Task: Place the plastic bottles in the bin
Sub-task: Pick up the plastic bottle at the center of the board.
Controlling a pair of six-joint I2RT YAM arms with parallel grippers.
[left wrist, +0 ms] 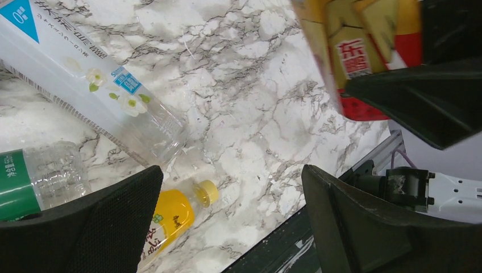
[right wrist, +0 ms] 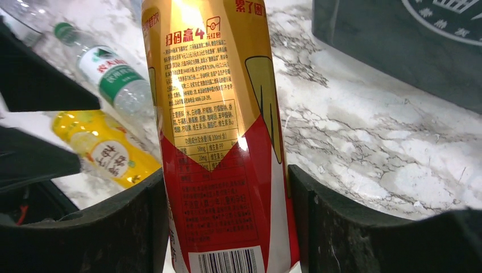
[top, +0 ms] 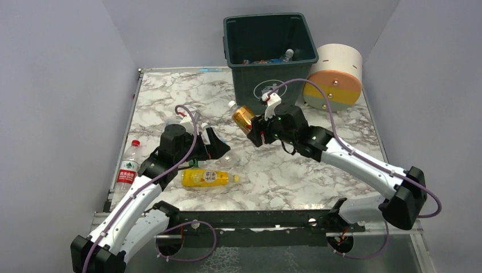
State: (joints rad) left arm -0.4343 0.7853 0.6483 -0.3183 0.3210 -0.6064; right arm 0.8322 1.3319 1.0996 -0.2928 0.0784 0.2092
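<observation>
The label of the red-and-gold bottle is made legible only by the right wrist view, where it is clamped by the right claw. From above, it is seen just before the bin. The left claw is spread wide above the table, over a yellow-orange bottle. The bin's contents are mostly hidden by its walls.

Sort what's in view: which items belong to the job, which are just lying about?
Job:
- red-and-gold bottle, gripped by the right end effector
- yellow-orange bottle
- red-label bottle
- green-label bottle
- clear blue-label bottle
- dark green bin

Lying about:
- cream-and-orange cylinder
</observation>
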